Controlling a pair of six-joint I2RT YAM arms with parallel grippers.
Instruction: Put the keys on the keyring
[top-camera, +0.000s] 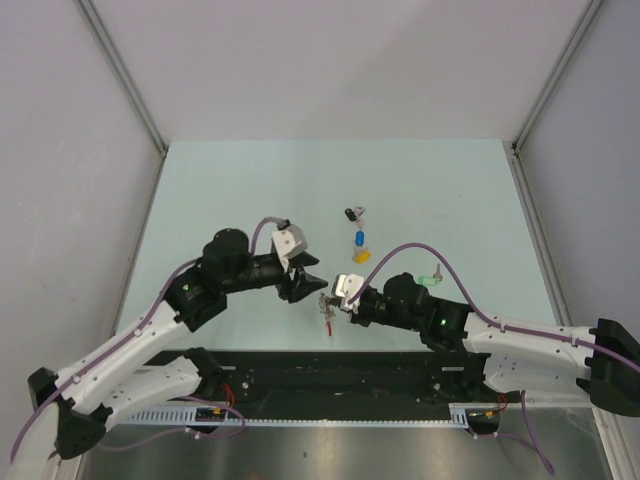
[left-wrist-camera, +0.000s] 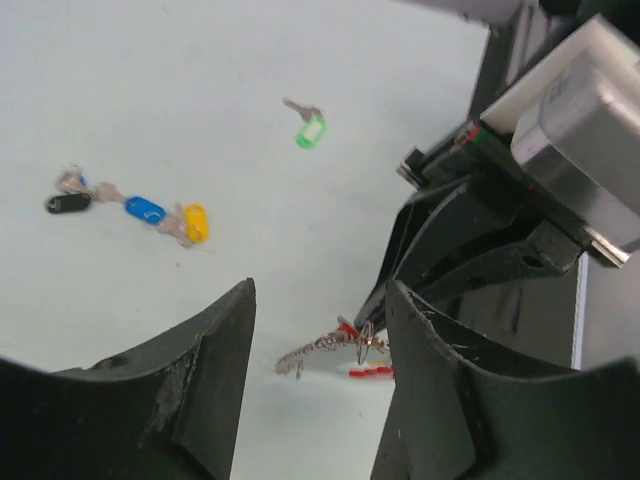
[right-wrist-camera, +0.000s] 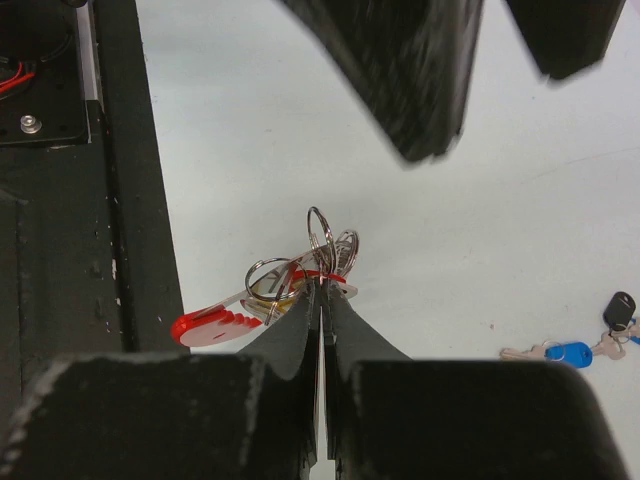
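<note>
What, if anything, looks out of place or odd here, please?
Nothing looks damaged. The green-tagged key lies alone, apart from the black key, blue key and yellow key in their row. The right gripper pinches the keyring.

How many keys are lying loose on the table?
4: black-tagged key, blue-tagged key and yellow-tagged key in a line at mid-table, green-tagged key apart toward the right. Any in the keyring bunch the right gripper pinches can't be counted.

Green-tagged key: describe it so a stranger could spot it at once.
On the pale table, find the right arm. Just beyond its forearm lies the green-tagged key, alone, apart from the black, blue and yellow-tagged keys lined up mid-table.
</note>
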